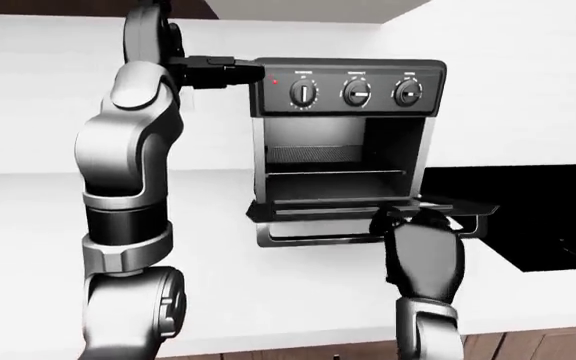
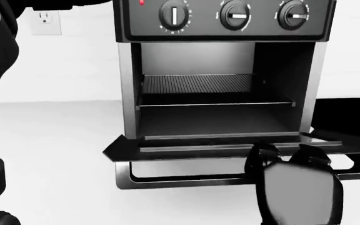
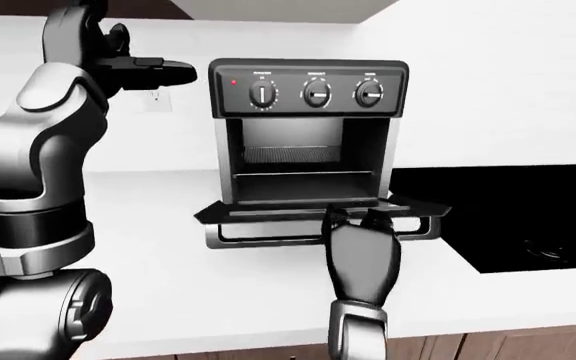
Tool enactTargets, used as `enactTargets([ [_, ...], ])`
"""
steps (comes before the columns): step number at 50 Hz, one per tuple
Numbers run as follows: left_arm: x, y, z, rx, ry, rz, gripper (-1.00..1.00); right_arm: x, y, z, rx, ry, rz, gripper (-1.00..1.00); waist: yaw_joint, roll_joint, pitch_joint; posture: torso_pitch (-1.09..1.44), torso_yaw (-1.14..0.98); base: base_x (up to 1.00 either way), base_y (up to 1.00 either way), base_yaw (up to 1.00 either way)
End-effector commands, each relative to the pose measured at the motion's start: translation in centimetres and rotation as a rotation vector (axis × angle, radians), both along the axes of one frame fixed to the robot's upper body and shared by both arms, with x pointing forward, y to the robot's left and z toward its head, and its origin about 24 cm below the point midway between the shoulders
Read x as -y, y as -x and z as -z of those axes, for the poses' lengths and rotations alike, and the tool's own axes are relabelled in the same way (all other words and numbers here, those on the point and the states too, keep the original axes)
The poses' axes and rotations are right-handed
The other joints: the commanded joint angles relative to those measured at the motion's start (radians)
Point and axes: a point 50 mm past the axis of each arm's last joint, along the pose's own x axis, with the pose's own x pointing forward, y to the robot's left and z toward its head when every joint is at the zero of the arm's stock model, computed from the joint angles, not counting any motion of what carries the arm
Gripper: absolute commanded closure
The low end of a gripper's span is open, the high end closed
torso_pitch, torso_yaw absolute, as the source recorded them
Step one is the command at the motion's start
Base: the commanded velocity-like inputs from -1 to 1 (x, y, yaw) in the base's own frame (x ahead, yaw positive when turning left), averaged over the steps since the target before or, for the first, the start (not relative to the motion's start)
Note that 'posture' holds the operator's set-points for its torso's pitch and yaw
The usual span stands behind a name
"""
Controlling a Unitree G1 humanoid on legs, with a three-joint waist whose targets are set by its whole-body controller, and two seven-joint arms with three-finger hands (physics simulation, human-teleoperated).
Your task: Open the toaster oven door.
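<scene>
The toaster oven [image 3: 308, 135] stands on the white counter, with three knobs across its top panel. Its door [image 2: 186, 152] hangs folded partly down, so the rack and the dark inside show. The door handle [image 2: 180, 180] is a bar below the door's near edge. My right hand [image 2: 286, 157] lies over the right part of the handle, fingertips [image 2: 261, 152] on the door's edge. Its back hides the grip. My left hand [image 1: 223, 73] is raised at the oven's top left corner, fingers stretched out flat, holding nothing.
A black cooktop [image 3: 508, 217] is set in the counter [image 3: 168, 277] right of the oven, close to the door's right end. A wall outlet [image 2: 45, 21] sits left of the oven. My left arm [image 1: 128, 172] stands tall at the left.
</scene>
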Motion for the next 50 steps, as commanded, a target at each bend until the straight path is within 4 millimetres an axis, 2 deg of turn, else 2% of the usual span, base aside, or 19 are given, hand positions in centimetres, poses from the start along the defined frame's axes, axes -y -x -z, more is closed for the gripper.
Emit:
enactTargets([
  [1,0.2,0.5,-1.7,0.071,0.001,0.007,-1.0,-0.2,1.1,4.3,-0.364,-0.094,0.017,1.0,-0.008,0.004,0.02,-0.54,0.0,0.0,0.0,0.0],
  [11,0.3,0.6,-1.8,0.074,-0.003,0.008,-1.0,-0.4,2.7,5.5,-0.384,-0.089,0.025,1.0,-0.01,-0.017,0.024,-0.54,0.0,0.0,0.0,0.0],
  [19,0.2,0.6,-1.7,0.073,-0.001,0.006,-1.0,-0.6,3.3,6.0,-0.392,-0.089,0.027,1.0,-0.012,-0.007,0.017,-0.54,0.0,0.0,0.0,0.0],
  [22,0.0,0.5,-1.6,0.072,0.0,0.003,-1.0,-0.7,3.7,6.6,-0.391,-0.093,0.027,1.0,-0.014,-0.005,0.017,-0.54,0.0,0.0,0.0,0.0],
  [29,-0.3,0.6,-2.2,0.076,0.006,0.001,-1.0,-1.7,5.3,8.8,-0.391,-0.128,0.018,1.0,-0.014,-0.019,0.018,-0.54,0.0,0.0,0.0,0.0],
  [34,-0.4,0.5,-2.0,0.075,0.008,0.0,-1.0,-1.7,5.8,10.2,-0.402,-0.153,0.024,1.0,-0.012,-0.024,0.019,-0.54,0.0,0.0,0.0,0.0],
  [50,-0.3,0.6,-2.1,0.075,0.008,0.0,-1.0,-1.6,6.1,10.6,-0.401,-0.153,0.031,1.0,-0.005,-0.029,0.018,-0.54,0.0,0.0,0.0,0.0],
])
